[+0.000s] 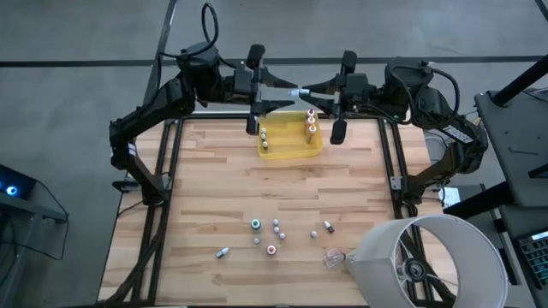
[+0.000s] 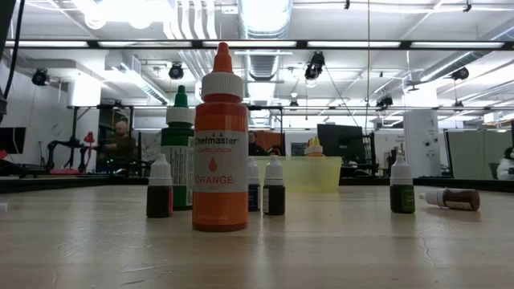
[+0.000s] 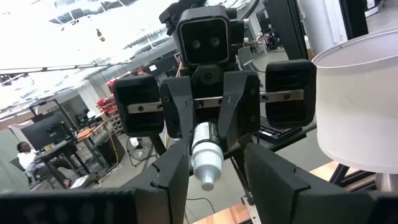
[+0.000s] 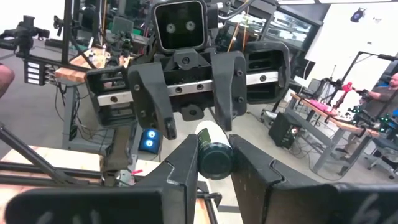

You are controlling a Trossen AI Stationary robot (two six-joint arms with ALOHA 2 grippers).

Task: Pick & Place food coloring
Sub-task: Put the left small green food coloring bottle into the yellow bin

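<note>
Above far counter edge: bottle (image 1: 300,91) lies level, long axis left-right.
Right pincer (image 1: 310,90): clamped on its body.
Left pincer (image 1: 289,89): apart around cap, not yet clamped.

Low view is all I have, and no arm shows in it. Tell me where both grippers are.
Observer: Both are raised at the table's far edge, near the yellow tray. The left gripper and right gripper face each other tip to tip.
Operator: Say what they hold.
Observer: The right gripper is shut on a white-capped bottle. Its cap points at the left gripper, which is open.
Operator: Report the tray.
Observer: A few small bottles stand inside it.
</note>
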